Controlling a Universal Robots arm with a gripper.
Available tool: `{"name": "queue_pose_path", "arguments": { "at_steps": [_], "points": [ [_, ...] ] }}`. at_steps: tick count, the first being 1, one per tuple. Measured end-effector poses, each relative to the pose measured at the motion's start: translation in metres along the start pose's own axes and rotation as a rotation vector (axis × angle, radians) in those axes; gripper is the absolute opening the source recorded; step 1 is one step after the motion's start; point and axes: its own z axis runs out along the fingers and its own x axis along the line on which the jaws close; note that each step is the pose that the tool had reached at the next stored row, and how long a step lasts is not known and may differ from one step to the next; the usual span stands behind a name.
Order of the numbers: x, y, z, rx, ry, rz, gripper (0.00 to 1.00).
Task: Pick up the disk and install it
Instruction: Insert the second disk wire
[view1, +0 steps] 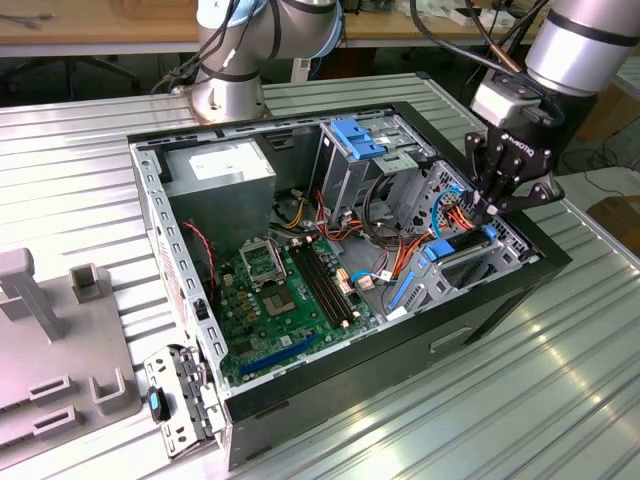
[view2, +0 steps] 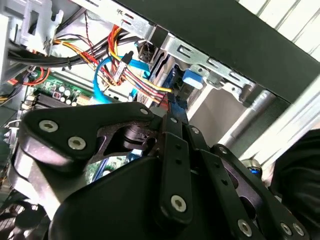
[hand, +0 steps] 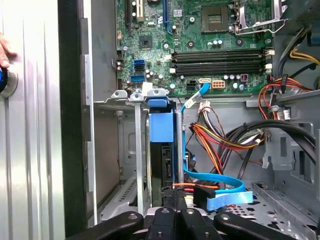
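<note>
The disk (view1: 462, 247) stands on edge in the drive bay at the case corner on the exterior view's right. Its blue caddy rail (hand: 162, 125) frames a dark body (hand: 161, 167) between grey metal bay walls. My gripper (view1: 492, 208) hangs right over the disk's cable end with its black fingers brought together, shut. In the first wrist view the gripper (hand: 176, 202) meets the disk's end beside a blue flat cable (hand: 220, 184). In the second wrist view the gripper (view2: 172, 114) points at the blue caddy tab (view2: 195, 77).
The open black computer case (view1: 480, 320) lies on a ribbed metal table. Inside are the green motherboard (view1: 280, 290), a power supply (view1: 220, 170), a grey drive cage with a fixed blue bracket (view1: 357, 137) and bundled cables (hand: 225, 140). Grey fixtures (view1: 60, 340) stand at the exterior view's left. A hand (hand: 4, 50) rests at the table edge.
</note>
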Motion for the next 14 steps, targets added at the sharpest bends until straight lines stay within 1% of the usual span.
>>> {"name": "queue_pose_path", "arguments": {
  "at_steps": [1,3,4,6,7,8,9,10,11,12,13,14],
  "points": [
    [0.0008,0.0,-0.008,-0.0007,-0.0001,0.0,0.11],
    [0.0016,0.0,-0.0166,-0.0012,0.0,0.0,0.11],
    [0.0022,0.0,-0.0223,-0.0013,0.0001,0.0,0.11],
    [0.0026,0.0,-0.0267,-0.0015,0.0001,0.0,0.11],
    [0.0026,0.0001,-0.0269,-0.0015,-0.0002,0.0,0.11],
    [0.0018,0.0029,-0.0273,-0.0028,0.0001,0.0,0.11],
    [0.0001,0.0037,-0.0274,-0.0074,0.0,-0.001,0.11],
    [-0.0027,0.0038,-0.0278,-0.0098,0.0026,-0.001,0.11],
    [-0.0058,0.0039,-0.0282,-0.0118,0.0071,-0.001,0.11],
    [-0.0119,0.004,-0.029,-0.0159,0.0205,-0.001,0.11],
    [-0.0137,0.0041,-0.0294,-0.0159,0.0406,-0.001,0.11],
    [-0.0157,0.0041,-0.0296,-0.0158,0.0586,-0.001,0.11]
  ]
}}
